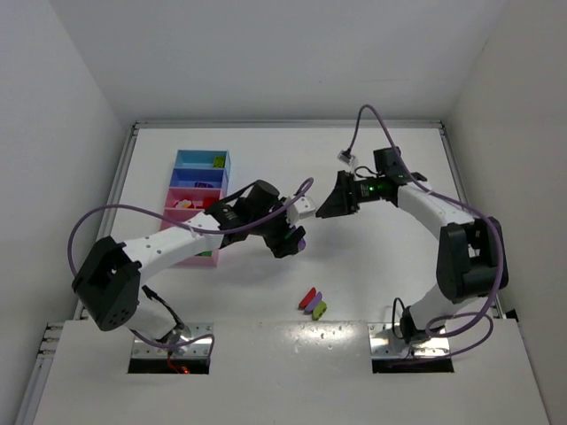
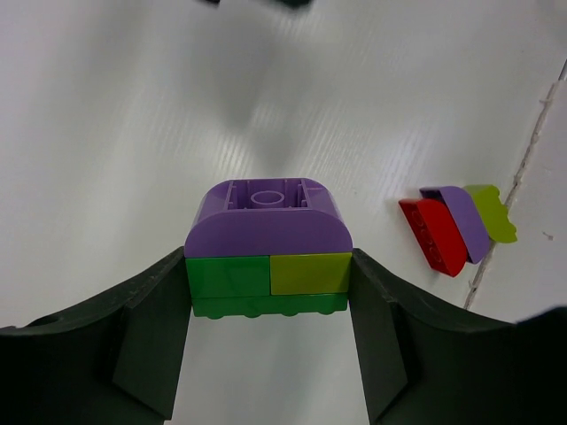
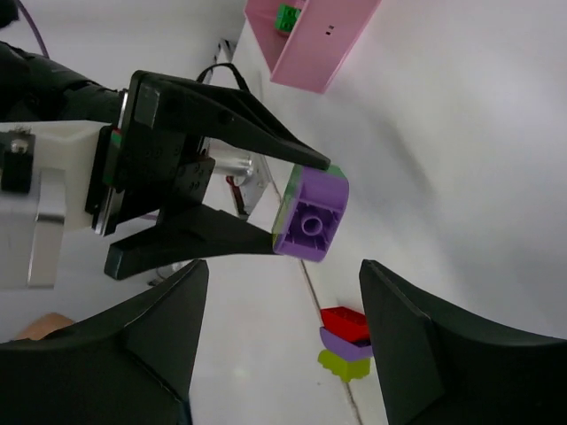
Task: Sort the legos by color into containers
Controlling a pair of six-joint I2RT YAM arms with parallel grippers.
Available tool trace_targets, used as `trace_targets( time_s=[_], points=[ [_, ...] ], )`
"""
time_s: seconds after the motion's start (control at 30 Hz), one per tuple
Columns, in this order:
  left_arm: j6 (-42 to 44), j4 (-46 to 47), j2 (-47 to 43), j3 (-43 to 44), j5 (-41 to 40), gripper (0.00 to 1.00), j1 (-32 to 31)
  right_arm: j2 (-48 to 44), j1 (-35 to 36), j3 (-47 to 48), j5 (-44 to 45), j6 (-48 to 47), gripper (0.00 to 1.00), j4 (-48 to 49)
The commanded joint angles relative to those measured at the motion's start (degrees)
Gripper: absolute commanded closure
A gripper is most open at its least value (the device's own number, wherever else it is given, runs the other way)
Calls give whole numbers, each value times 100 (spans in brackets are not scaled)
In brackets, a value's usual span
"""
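Observation:
My left gripper [image 2: 268, 276] is shut on a stacked lego block [image 2: 266, 232]: a rounded purple brick over a green and a yellow-green brick, pinched by its two sides and held above the table. From above, that gripper [image 1: 291, 235] hangs mid-table, right of the containers [image 1: 195, 162]. The right gripper [image 1: 330, 204] stands open just up and right of it, facing it. In the right wrist view the block [image 3: 312, 217] lies beyond my open right gripper [image 3: 283, 266], apart from both its fingers. A loose red, purple and yellow-green lego cluster [image 1: 312, 303] lies on the table nearer the bases.
The joined trays run along the left, light blue farthest, pink nearest. A yellow-green brick [image 1: 217, 161] lies in the far light blue tray. A green brick [image 3: 285, 16] sits in the pink tray [image 3: 310, 49]. Walls enclose the table on three sides.

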Motion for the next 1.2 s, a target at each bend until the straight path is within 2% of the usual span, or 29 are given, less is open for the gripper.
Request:
trace_targets(
  time_s=[0.0,0.17,0.4,0.67,0.87,1.03,1.1,1.17],
  points=[
    [49,88,82,326,93,79,-53,259,308,377,305,-391,32,-334],
    [49,88,135,440,93,79,-53,647,599,684,578,-620,33,-668],
    [49,36,188,545,40,79,-53,1139,836,1043,456,-821,34,-861],
    [49,36,240,598,40,79,-53,1263,1249,1237,341,-1094,34,-1082],
    [49,36,293,598,-127,79,-106,1263,1364,1186,341,-1094,53,-1134],
    [101,36,180,485,-416,81,8,1263,1302,1133,237,-1147,92,-1134],
    [102,36,92,397,-539,81,122,1263,1223,1133,78,-1147,99,-1195],
    [102,36,-84,212,-540,83,350,1158,1004,1193,16,-1209,100,-1275]
  ],
)
